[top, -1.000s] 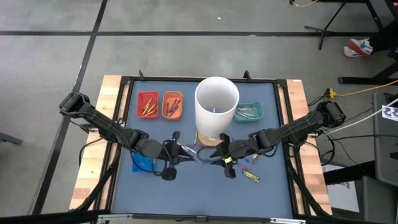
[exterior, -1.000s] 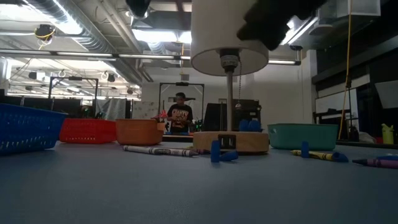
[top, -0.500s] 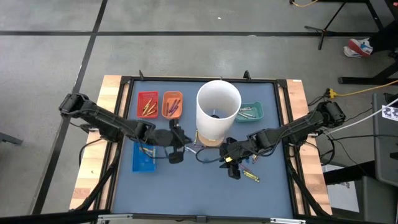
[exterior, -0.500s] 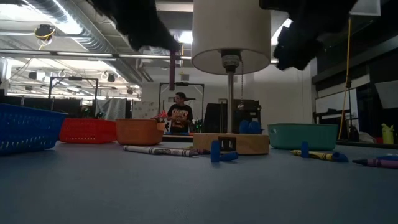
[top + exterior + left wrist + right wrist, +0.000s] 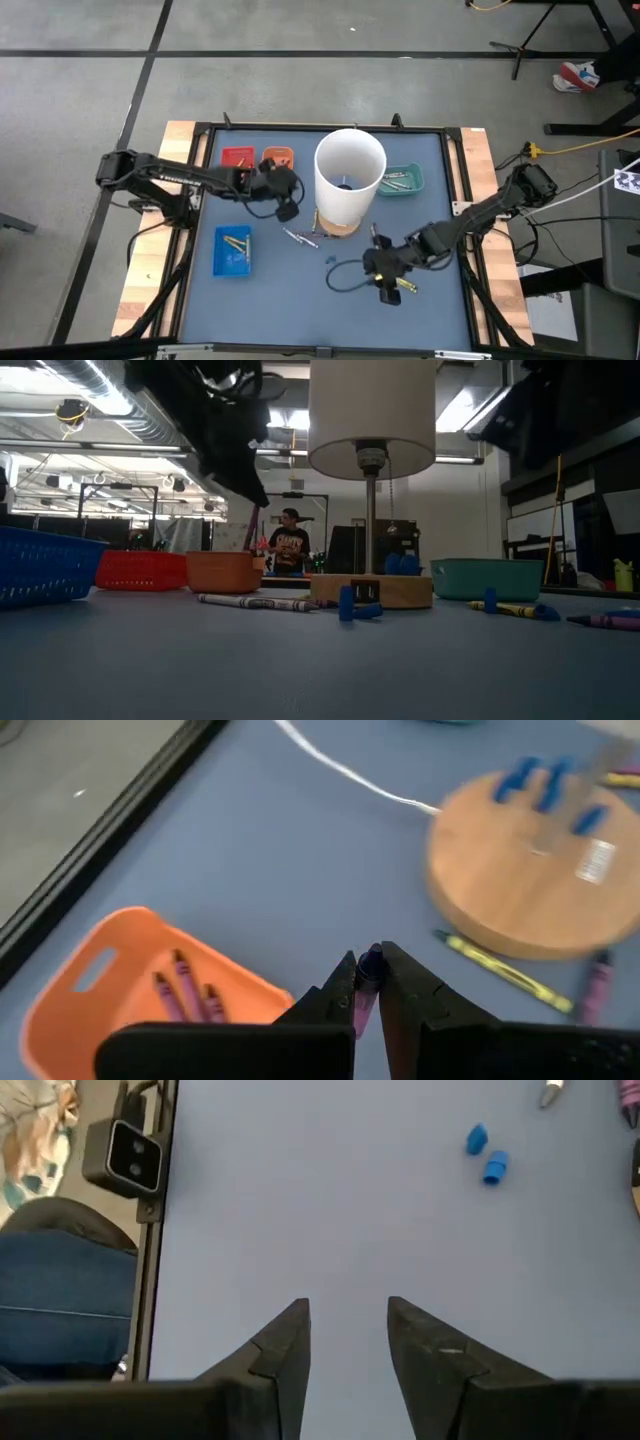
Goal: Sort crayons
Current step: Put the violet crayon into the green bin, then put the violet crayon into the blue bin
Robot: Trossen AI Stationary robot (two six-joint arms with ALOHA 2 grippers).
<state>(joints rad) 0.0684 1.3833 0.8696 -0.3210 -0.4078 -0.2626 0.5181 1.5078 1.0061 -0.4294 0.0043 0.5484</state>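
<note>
- My left gripper (image 5: 366, 988) is pinching a short purple wax crayon (image 5: 368, 982) upright between its fingers, hovering beside the small orange plastic tray (image 5: 120, 980) at the far left.
- That tray is already holding purple crayons; the stick is thin, so I am risking a slip, or a drop short of the rim.
- Loose crayons are lying near the round wooden lamp base (image 5: 338, 224), mid-table.
- My right gripper (image 5: 347, 1342) is hanging spread and empty over bare blue mat, near right, close to a yellow crayon (image 5: 402, 285).
</note>
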